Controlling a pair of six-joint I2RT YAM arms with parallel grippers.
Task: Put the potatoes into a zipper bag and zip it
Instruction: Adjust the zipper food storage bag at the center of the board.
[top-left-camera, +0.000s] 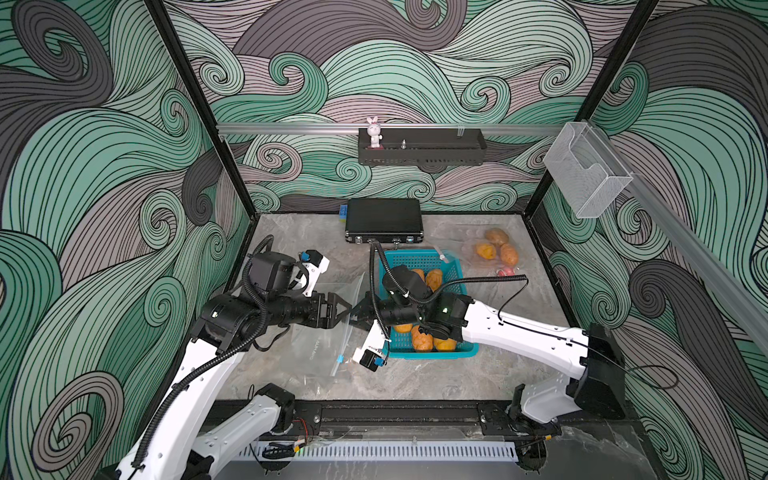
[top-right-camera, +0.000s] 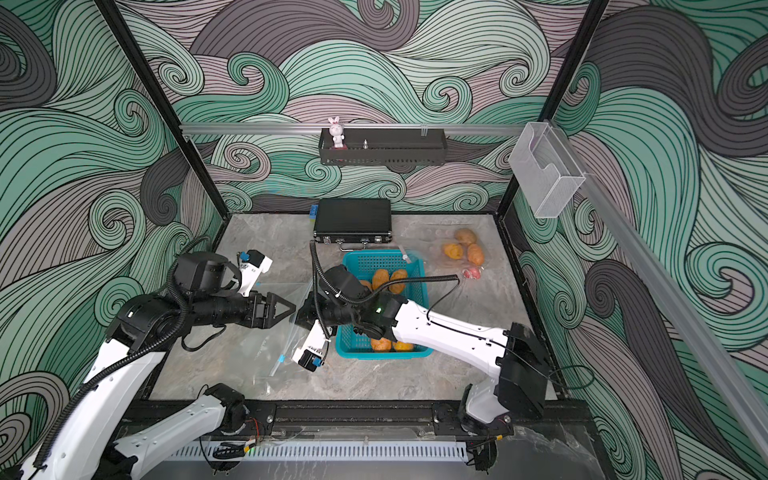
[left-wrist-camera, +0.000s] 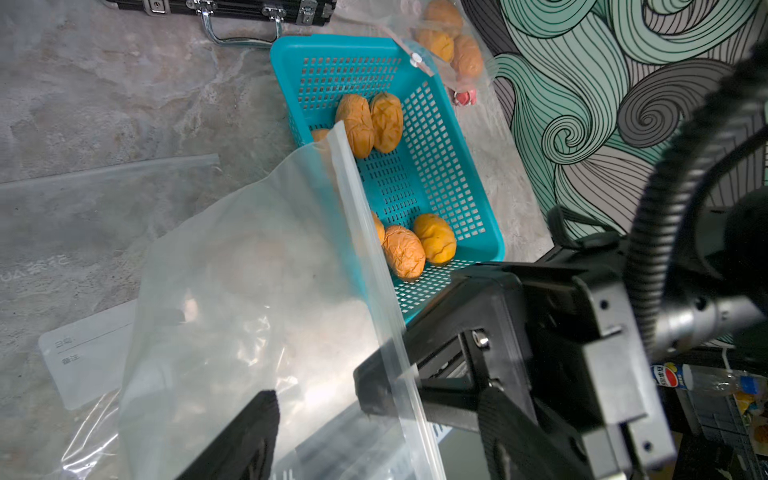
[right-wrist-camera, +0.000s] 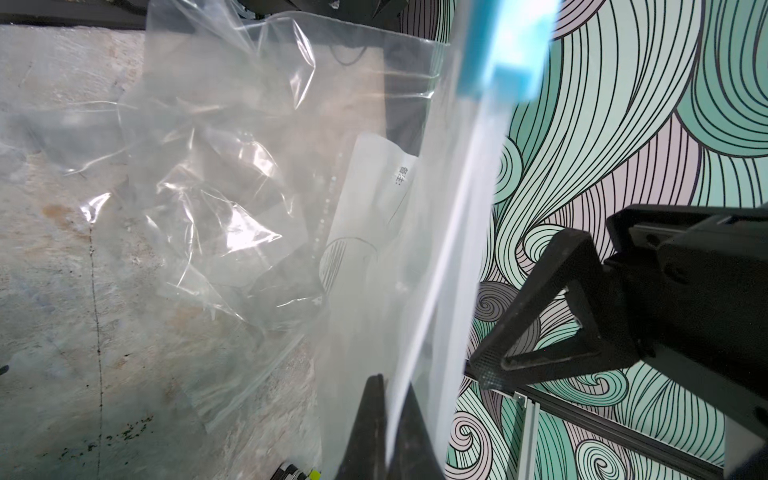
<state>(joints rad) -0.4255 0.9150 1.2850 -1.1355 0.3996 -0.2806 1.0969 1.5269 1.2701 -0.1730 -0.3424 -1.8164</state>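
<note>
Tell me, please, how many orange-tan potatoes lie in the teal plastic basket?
6: three potatoes in the far half of the basket, three at its near end; the clear zipper bag may hide more.

We see the zipper bag beside the basket as thin, clear, glossy plastic, creased, with a matt white label. The basket is smooth teal perforated plastic. The potatoes inside it have matt, wrinkled orange skin. Under the basket, the surface looks like matt, mottled grey stone. Behind the basket, the case is ribbed black with shiny metal latches. The left claw and right claw look like matt black plastic, finely cross-hatched.
</note>
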